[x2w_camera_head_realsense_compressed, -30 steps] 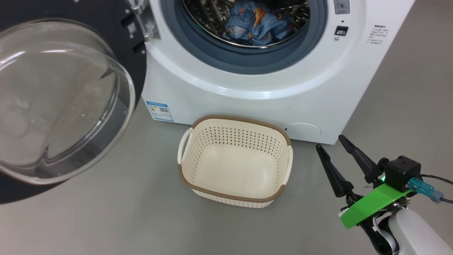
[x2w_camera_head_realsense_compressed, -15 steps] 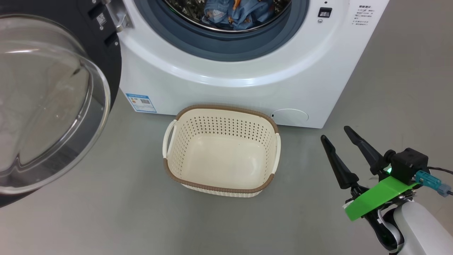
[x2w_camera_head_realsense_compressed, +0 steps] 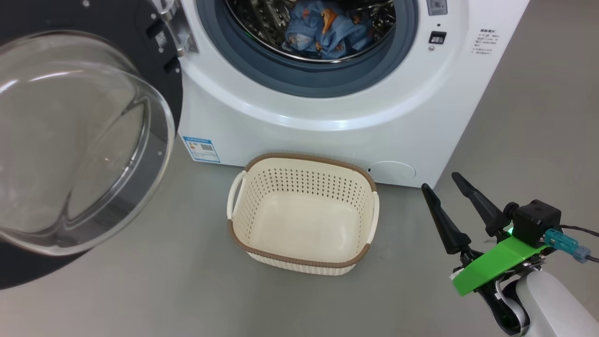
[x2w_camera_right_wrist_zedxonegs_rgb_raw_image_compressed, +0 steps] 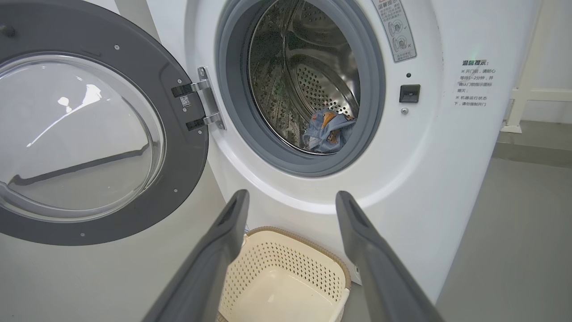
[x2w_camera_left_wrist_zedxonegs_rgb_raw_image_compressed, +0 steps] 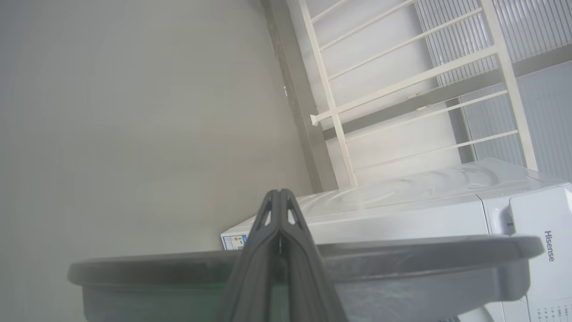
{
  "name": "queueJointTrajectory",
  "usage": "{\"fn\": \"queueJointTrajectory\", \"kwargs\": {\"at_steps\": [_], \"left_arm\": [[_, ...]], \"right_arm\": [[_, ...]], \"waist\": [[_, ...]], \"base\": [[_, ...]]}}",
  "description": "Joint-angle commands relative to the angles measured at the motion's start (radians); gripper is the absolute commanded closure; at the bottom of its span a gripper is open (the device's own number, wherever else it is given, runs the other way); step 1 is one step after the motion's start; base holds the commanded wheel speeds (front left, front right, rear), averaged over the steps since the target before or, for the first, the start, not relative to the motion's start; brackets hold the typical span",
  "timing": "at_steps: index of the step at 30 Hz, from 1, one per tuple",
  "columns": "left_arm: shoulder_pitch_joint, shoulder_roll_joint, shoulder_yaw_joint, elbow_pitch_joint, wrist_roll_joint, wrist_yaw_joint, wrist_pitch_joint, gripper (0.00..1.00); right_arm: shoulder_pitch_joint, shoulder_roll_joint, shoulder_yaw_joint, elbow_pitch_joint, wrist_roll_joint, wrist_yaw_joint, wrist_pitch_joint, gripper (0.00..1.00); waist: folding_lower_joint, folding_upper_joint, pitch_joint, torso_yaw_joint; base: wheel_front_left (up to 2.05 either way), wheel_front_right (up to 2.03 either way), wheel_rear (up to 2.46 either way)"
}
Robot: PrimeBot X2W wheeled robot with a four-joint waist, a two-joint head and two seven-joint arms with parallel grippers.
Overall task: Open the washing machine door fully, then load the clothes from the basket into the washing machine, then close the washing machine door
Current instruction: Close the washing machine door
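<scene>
Head view: the washing machine [x2w_camera_head_realsense_compressed: 327, 126] stands with its washing machine door [x2w_camera_head_realsense_compressed: 157, 56] swung wide to the left, the clear glass bowl facing the camera. Light blue printed clothes [x2w_camera_head_realsense_compressed: 323, 28] lie in the steel drum [x2w_camera_head_realsense_compressed: 262, 23], behind the grey-blue gasket [x2w_camera_head_realsense_compressed: 309, 82]. The basket [x2w_camera_head_realsense_compressed: 306, 160] sits on the grey floor [x2w_camera_head_realsense_compressed: 140, 290] just in front of the washer, with nothing in it. At the lower right the right gripper [x2w_camera_head_realsense_compressed: 440, 181] hovers over the floor beside the basket, its fingers spread and holding nothing.

Left wrist view: the left gripper [x2w_camera_left_wrist_zedxonegs_rgb_raw_image_compressed: 279, 197] has its two fingers pressed together, with nothing between them. They lie across a dark edge that I take to be the door's rim; whether they touch it I cannot tell. Behind are the washer's white side, its blue label sticker [x2w_camera_left_wrist_zedxonegs_rgb_raw_image_compressed: 233, 241] and a white railing [x2w_camera_left_wrist_zedxonegs_rgb_raw_image_compressed: 402, 85].

Right wrist view: the spread fingers frame the open drum, with the clothes low inside it and clear of the gasket. The door hangs on its hinge [x2w_camera_right_wrist_zedxonegs_rgb_raw_image_compressed: 205, 103] at the left of the opening.

Loading looks finished, so the step in hand is closing the door. That calls for a push on the door's outer face, swinging it round on the hinge until it latches. The left arm seems placed for that.
</scene>
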State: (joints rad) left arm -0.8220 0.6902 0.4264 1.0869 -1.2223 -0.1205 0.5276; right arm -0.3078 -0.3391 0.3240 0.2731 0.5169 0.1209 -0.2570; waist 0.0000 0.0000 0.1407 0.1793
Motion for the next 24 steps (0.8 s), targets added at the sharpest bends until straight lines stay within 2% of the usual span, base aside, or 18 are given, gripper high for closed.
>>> {"fn": "queueJointTrajectory", "kwargs": {"at_steps": [1, 9, 15, 24], "left_arm": [[0.034, 0.024, -0.01, -0.042, -0.02, -0.009, 0.074, 1.0], [0.104, 0.0, -0.035, -0.136, -0.068, -0.01, 0.276, 1.0], [0.153, -0.022, -0.04, -0.218, -0.102, -0.002, 0.384, 1.0], [0.306, -0.08, -0.055, -0.486, -0.148, 0.068, 0.542, 1.0]], "right_arm": [[0.013, 0.005, 0.019, -0.016, 0.017, 0.01, -0.005, 0.0], [0.029, 0.03, 0.02, -0.007, 0.026, 0.01, -0.005, 0.0], [0.044, 0.042, 0.013, -0.008, 0.028, 0.01, -0.005, 0.0], [0.067, 0.064, 0.004, -0.01, 0.032, 0.01, -0.005, 0.0]], "waist": [[0.0, 0.0, -0.023, 0.016], [0.0, 0.0, -0.064, 0.035], [0.0, 0.0, -0.084, 0.044], [0.0, 0.0, -0.115, 0.051]], "base": [[0.0, 0.0, 0.0], [0.0, 0.0, 0.0], [0.0, 0.0, 0.0], [0.0, 0.0, 0.0]]}}
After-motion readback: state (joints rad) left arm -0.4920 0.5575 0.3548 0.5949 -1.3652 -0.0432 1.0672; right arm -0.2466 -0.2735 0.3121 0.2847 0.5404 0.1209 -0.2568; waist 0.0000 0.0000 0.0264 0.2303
